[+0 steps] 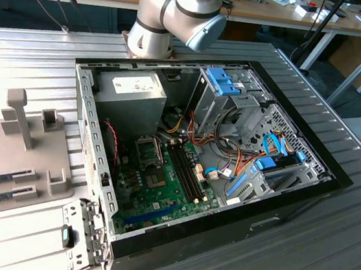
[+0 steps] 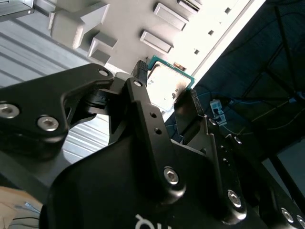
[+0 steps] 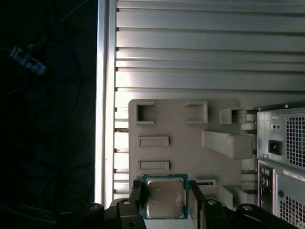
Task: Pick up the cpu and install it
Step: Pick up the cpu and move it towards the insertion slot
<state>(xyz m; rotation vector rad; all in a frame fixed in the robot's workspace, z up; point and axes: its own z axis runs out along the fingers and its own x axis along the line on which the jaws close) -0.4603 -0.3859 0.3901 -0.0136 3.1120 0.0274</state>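
The cpu (image 3: 164, 198), a flat square chip with a silvery top and a thin green rim, sits between the two black fingers of my gripper (image 3: 165, 200), which is shut on its opposite edges. In the second wrist view the same cpu (image 2: 166, 82) is clamped in the gripper (image 2: 164, 88), one fingertip (image 2: 140, 71) on one side and the other on the far side. It hangs well above the grey fixture tray (image 3: 181, 157). In the exterior view the open computer case shows the motherboard (image 1: 162, 185) and the cpu socket (image 1: 149, 149).
The grey fixture tray (image 1: 29, 150) with upright posts and slots lies at the exterior view's left on the ribbed metal table. The arm's base joint (image 1: 175, 14) stands behind the case. Power supply (image 1: 133, 94), drive cages and cables crowd the case. The case's back panel (image 3: 281, 157) borders the tray.
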